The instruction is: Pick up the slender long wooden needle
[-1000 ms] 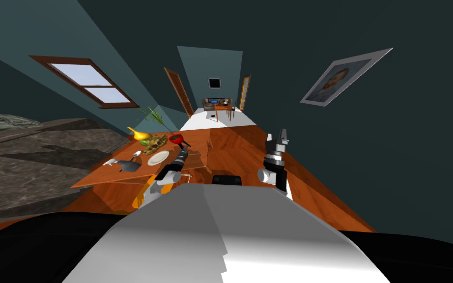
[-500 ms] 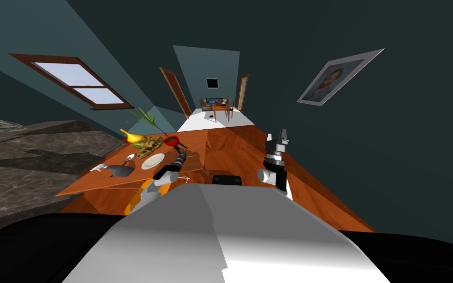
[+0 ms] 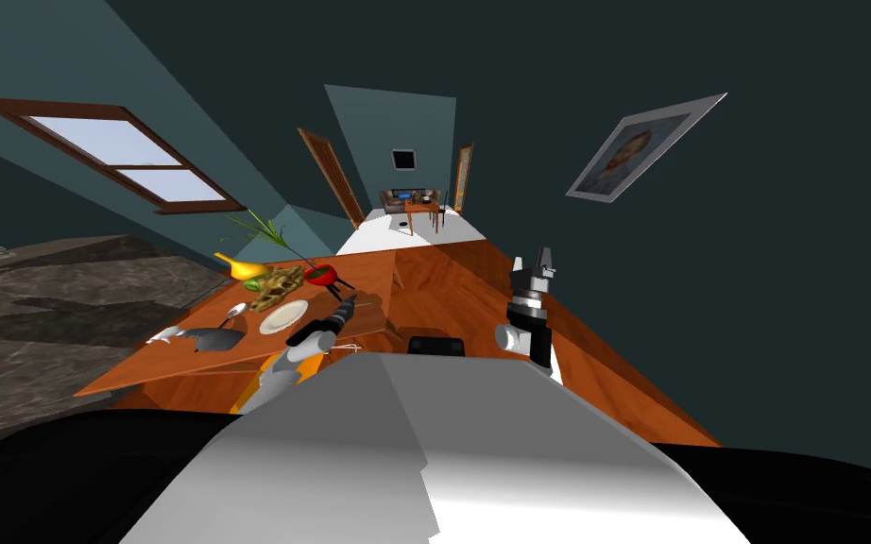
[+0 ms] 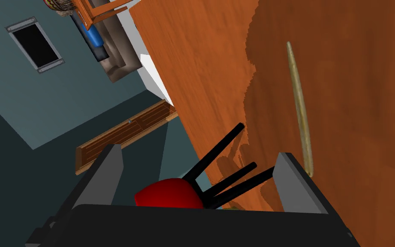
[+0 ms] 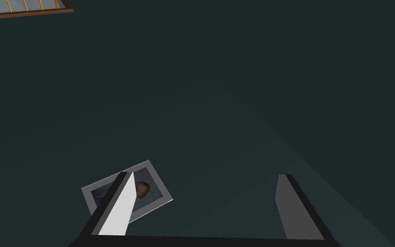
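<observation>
A slender tan wooden needle point(image 4: 299, 111) lies flat on the orange-brown wooden table point(image 4: 363, 85). My left gripper point(image 4: 198, 176) hovers open just short of it, and the needle's near end sits beside one of its fingers point(image 4: 297, 188). Nothing is held. A red pot point(image 4: 166, 195) on black legs lies beyond the gap between the fingers. In the head view, the left gripper point(image 3: 350, 300) reaches over the table point(image 3: 367, 274) close to the red pot point(image 3: 321, 275). My right gripper point(image 3: 543, 257) is raised at my right side, open point(image 5: 205, 206) and holding nothing.
Left of the red pot stand a white plate point(image 3: 283, 316), a brownish heap point(image 3: 275, 283), a yellow vessel point(image 3: 240, 266), a spoon point(image 3: 234, 310) and a grey item point(image 3: 209, 338). A dark stone counter point(image 3: 65, 302) lies further left. A second small table point(image 3: 424, 210) stands far down the room.
The whole head view has shifted: the table and its things slid left and down, so I have moved. The left gripper stays by the red pot, and the right arm is unchanged.
</observation>
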You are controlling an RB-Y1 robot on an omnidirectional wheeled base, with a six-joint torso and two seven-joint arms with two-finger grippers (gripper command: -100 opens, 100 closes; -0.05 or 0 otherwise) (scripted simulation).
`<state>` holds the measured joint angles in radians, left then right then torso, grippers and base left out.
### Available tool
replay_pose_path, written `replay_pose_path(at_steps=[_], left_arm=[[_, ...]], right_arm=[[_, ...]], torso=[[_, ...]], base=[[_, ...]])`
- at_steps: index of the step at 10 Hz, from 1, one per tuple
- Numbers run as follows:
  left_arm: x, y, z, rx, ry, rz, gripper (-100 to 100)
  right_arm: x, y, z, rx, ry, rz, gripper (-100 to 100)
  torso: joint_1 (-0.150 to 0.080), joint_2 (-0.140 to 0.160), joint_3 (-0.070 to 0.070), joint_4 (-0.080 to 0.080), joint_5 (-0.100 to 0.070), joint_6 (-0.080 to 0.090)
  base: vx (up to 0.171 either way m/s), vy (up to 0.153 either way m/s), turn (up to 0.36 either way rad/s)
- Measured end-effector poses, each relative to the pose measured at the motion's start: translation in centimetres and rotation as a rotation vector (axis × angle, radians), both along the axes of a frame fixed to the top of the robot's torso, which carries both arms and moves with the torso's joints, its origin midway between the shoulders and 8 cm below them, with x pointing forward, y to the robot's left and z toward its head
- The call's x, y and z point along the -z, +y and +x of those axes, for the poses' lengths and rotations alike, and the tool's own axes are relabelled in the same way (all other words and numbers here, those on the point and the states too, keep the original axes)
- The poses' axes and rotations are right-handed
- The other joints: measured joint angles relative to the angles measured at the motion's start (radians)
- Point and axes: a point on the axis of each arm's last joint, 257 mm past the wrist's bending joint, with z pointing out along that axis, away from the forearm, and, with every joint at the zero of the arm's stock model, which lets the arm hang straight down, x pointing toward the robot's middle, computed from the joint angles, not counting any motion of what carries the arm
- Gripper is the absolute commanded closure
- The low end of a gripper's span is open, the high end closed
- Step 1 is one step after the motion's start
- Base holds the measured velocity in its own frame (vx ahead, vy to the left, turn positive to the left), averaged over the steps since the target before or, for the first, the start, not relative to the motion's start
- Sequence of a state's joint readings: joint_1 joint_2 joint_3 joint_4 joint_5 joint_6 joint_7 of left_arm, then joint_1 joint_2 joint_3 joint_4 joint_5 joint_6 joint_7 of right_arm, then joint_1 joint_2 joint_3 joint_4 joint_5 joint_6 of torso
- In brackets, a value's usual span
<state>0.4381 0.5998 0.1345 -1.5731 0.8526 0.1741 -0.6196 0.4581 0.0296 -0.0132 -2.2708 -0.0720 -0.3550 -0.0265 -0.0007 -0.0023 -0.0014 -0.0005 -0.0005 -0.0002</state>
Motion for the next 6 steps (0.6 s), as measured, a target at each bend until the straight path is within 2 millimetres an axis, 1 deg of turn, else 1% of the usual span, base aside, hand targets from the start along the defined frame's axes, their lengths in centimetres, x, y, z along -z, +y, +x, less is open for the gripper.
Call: replay_pose_path(at_steps=[1, 2, 4, 5, 6], left_arm=[[0.6, 0.7, -0.6, -0.010, 0.030, -0.013, -100], [1.8, 1.2, -1.0, -0.018, 0.061, -0.024, -100], [3.3, 3.2, -2.2, -0.043, 0.130, -0.048, -100], [4.6, 4.2, -3.2, -0.065, 0.167, -0.065, -100], [5.2, 4.5, -4.0, -0.075, 0.192, -0.074, -100]], right_arm=[[0.0, 0.0, 0.0, 0.000, 0.000, 0.000, 0], [0.0, 0.0, 0.0, 0.000, 0.000, 0.000, 0], [0.0, 0.0, 0.0, 0.000, 0.000, 0.000, 0], [0.0, 0.0, 0.0, 0.000, 0.000, 0.000, 0], [0.0, 0.0, 0.0, 0.000, 0.000, 0.000, 0]], torso=[[-0.001, -0.001, 0.000, 0.000, 0.000, 0.000], [0.000, -0.001, -0.001, 0.000, 0.000, 0.000], [0.000, -0.002, -0.001, 0.000, 0.000, 0.000], [0.000, -0.002, -0.001, 0.000, 0.000, 0.000], [0.000, -0.002, -0.001, 0.000, 0.000, 0.000]], base=[[0.054, -0.021, -0.046], [0.075, -0.024, -0.085], [0.068, -0.012, -0.070], [0.065, -0.009, -0.048], [0.030, -0.004, 0.001]])
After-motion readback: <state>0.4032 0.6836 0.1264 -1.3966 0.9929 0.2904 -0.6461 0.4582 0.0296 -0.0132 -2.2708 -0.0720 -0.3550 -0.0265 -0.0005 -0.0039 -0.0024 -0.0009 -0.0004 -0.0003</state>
